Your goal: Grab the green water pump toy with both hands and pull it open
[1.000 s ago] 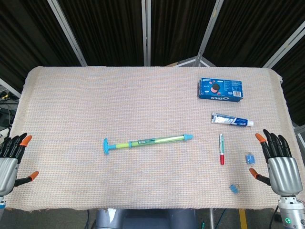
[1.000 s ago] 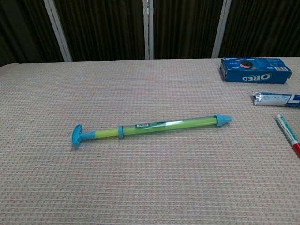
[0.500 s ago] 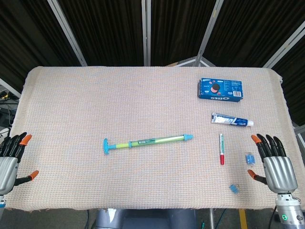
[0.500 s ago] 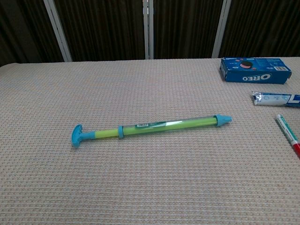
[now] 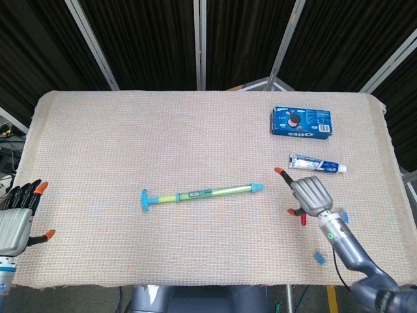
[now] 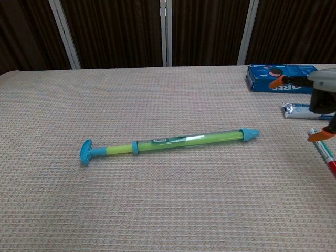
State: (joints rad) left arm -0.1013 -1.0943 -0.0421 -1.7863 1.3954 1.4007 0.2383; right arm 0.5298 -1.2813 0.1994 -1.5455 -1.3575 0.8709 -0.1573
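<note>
Since a second ago the right hand (image 5: pixel 309 193) has swung in from the table's near right edge toward the middle, and it now hovers above the red-capped pen (image 6: pixel 324 150), near the blue nozzle end of the pump toy (image 5: pixel 202 193) but still apart from it; the left hand (image 5: pixel 18 218) has barely shifted and sits at the near left edge, well apart from the toy. Both hands hold nothing: the left one's fingers are spread, and the right one's orange-tipped fingers (image 6: pixel 276 81) look spread as well, though the chest view cuts off most of that hand. By my reading the task has only just begun, since neither hand has touched the toy and the grasping and pulling are all still to do. The toy lies flat on the woven cloth (image 5: pixel 130 137) near the middle of the table, slightly slanted, its blue T-shaped handle (image 6: pixel 86 151) toward the robot's left and its nozzle (image 6: pixel 250 134) toward the right. It is a slim green tube with a blue collar and a small label along the barrel, and a short stretch of green rod shows between the handle and the collar.
</note>
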